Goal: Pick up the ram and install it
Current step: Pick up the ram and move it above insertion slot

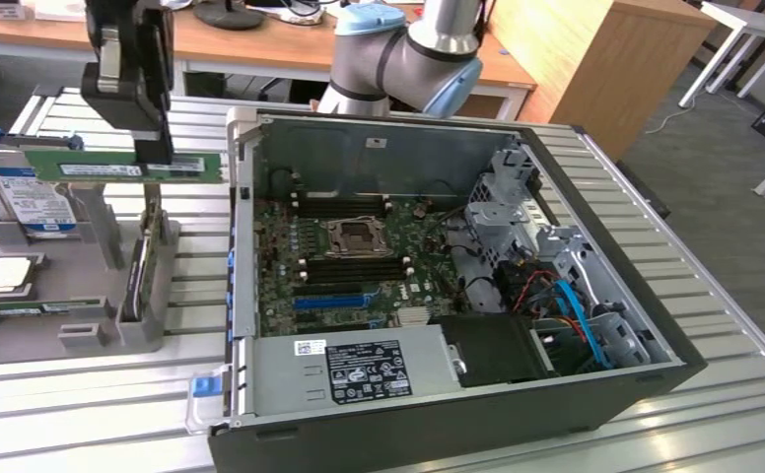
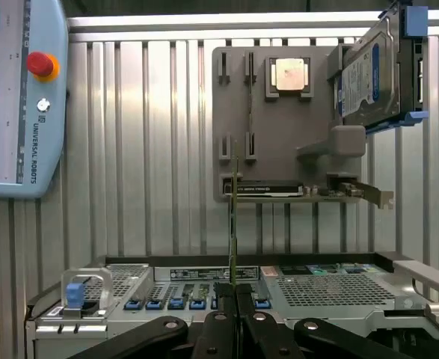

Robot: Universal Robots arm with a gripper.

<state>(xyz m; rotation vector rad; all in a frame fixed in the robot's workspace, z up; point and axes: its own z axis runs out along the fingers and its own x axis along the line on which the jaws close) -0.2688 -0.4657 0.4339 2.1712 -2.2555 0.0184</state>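
The black gripper (image 1: pixel 155 156) is pinching the thin green ram stick (image 1: pixel 94 169) by its top edge, maybe so the bottom is hanging free.

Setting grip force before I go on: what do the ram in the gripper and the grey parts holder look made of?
The ram, clamped in the gripper: green circuit board, probably fibreglass laminate, matte, with a pale label; edge-on it looks very thin. The grey parts holder: likely plastic, judging by its uniform matte grey blocks and slots.
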